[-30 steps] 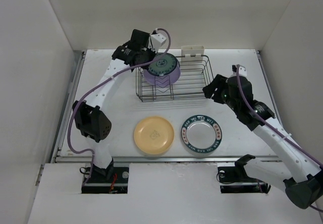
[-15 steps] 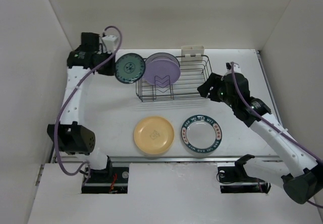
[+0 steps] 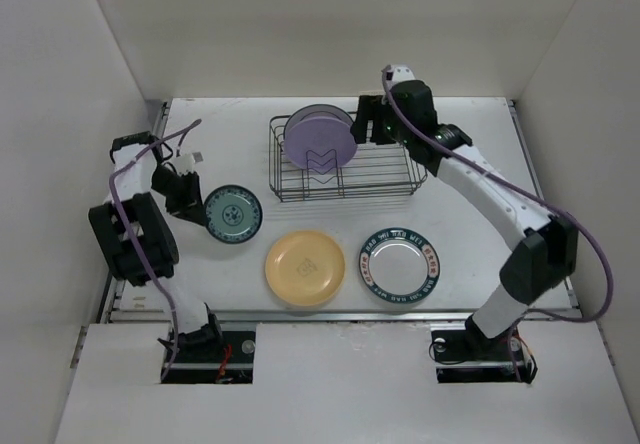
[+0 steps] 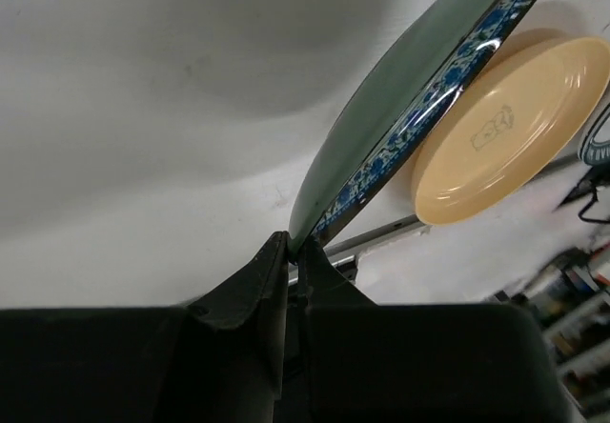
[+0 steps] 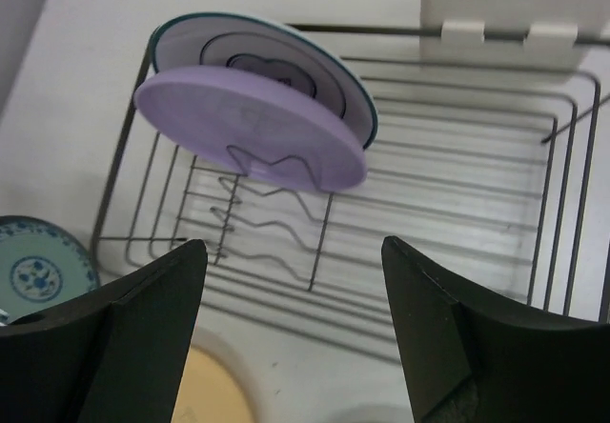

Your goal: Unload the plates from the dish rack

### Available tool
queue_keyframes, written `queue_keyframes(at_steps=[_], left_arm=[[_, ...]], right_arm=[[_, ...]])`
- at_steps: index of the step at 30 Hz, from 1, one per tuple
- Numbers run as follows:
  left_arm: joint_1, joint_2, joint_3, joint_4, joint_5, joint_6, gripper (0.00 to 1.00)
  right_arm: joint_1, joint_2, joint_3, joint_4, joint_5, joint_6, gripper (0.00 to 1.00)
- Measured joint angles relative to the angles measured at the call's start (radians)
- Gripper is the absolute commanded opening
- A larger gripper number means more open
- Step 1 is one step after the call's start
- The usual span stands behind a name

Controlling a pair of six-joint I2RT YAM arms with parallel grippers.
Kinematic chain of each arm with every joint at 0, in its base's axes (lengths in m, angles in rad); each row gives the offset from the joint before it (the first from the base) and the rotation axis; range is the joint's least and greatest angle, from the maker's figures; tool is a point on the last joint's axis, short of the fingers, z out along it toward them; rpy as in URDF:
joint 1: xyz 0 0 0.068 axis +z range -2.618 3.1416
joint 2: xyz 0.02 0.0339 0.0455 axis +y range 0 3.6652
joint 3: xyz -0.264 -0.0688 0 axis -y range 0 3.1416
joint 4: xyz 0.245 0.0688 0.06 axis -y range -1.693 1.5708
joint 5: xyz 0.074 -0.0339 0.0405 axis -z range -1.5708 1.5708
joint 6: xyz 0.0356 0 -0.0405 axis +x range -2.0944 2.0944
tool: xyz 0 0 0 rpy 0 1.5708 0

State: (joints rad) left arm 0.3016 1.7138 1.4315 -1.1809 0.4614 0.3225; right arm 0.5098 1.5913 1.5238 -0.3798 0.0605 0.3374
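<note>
"Plates left in the dish rack [image 3: 385, 169]?"

"Two. The lavender plate [image 3: 320, 136] stood upright in the prongs at the rack's left end, with a white plate [image 5: 315, 61] just behind it. The teal plate [image 3: 233, 214] had been there a second before. It had come out and was well off the rack's front left, tilted, its rim pinched in the closed left gripper [image 4: 289, 244]."

"And the rest?"

"The yellow plate [image 3: 305, 267] and green-rimmed plate [image 3: 400, 264] lay flat in front of the rack. The right gripper [image 5: 291, 247] had swung over the rack, jaws spread wide and empty, probably for the lavender one next."
</note>
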Motion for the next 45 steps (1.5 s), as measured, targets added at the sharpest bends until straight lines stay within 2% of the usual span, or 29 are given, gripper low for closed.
queue_keyframes(at_steps=[6,14,16,17,20,24,25,28,34,41,45], left_arm=[[0.034,0.248,-0.002,0.011,0.059,0.063,0.00],[0.034,0.277,-0.019,0.025,0.039,0.065,0.00],[0.034,0.291,-0.017,0.022,0.022,0.064,0.04],[0.034,0.299,-0.016,0.021,0.013,0.064,0.12],[0.034,0.321,-0.006,0.014,-0.018,0.063,0.26],[0.039,0.333,0.033,0.011,-0.045,0.047,0.39],[0.042,0.333,0.048,0.006,-0.050,0.042,0.43],[0.048,0.333,0.097,-0.005,-0.057,0.034,0.44],[0.053,0.333,0.201,-0.054,-0.070,0.007,0.45],[0.042,0.284,0.235,-0.107,-0.072,0.002,0.46],[0.019,0.250,0.275,-0.121,-0.055,0.002,0.46]], right_arm=[[0.025,0.256,0.230,0.002,0.051,-0.211,0.78],[0.030,0.341,0.257,0.010,0.027,-0.396,0.74],[0.030,0.352,0.258,0.024,0.017,-0.421,0.71],[0.030,0.360,0.260,0.031,0.010,-0.430,0.71],[0.030,0.394,0.276,0.060,-0.009,-0.460,0.61],[0.030,0.441,0.287,0.092,-0.021,-0.478,0.51],[0.030,0.451,0.289,0.098,-0.021,-0.481,0.41],[0.029,0.469,0.298,0.114,0.003,-0.502,0.23],[0.034,0.464,0.293,0.120,0.079,-0.585,0.01],[0.078,0.383,0.226,0.132,0.164,-0.644,0.00],[0.092,0.293,0.232,0.166,0.214,-0.621,0.00]])
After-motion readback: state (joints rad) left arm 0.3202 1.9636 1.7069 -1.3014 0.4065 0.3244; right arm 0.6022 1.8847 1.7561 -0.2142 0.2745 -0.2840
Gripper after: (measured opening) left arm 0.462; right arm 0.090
